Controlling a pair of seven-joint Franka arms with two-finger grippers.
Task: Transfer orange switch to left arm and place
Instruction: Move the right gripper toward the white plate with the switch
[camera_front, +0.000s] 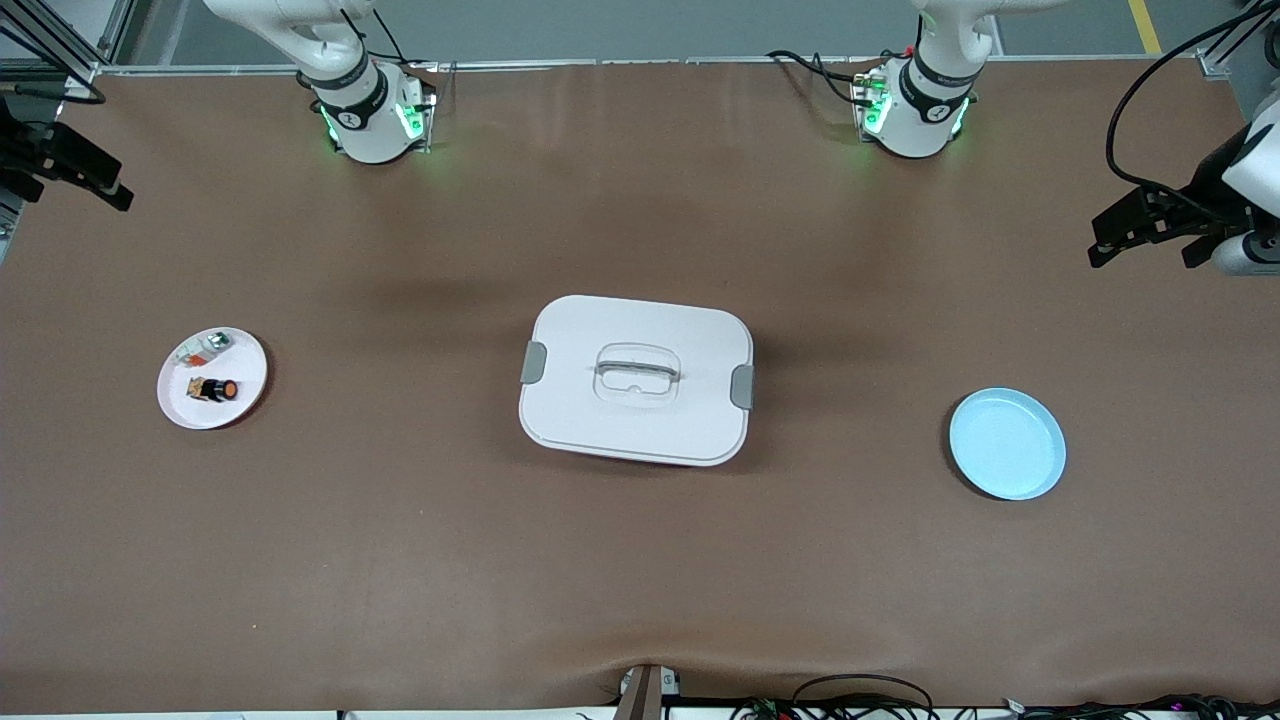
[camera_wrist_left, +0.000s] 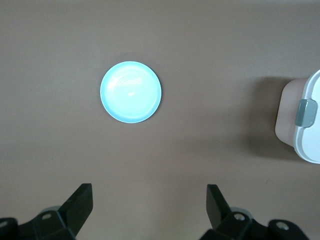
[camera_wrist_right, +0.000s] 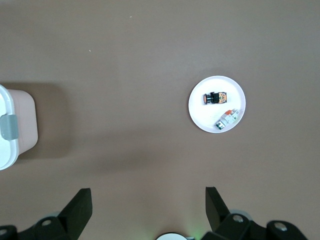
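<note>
1. The orange switch (camera_front: 214, 389) lies on its side on a white plate (camera_front: 245, 392) toward the right arm's end of the bench (camera_front: 640, 560), beside a small white-grey part (camera_front: 206, 347).
2. The box (camera_front: 636, 379) sits mid-bench, cut off at the edge of both wrist views.
3. A blue plate (camera_front: 1007, 444) lies toward the left arm's end.
4. The left claw (camera_wrist_left: 149, 207) and right claw (camera_wrist_right: 148, 207) hang high over bare bench, jaws wide and holding nothing; more than their fingertips shows.
</note>
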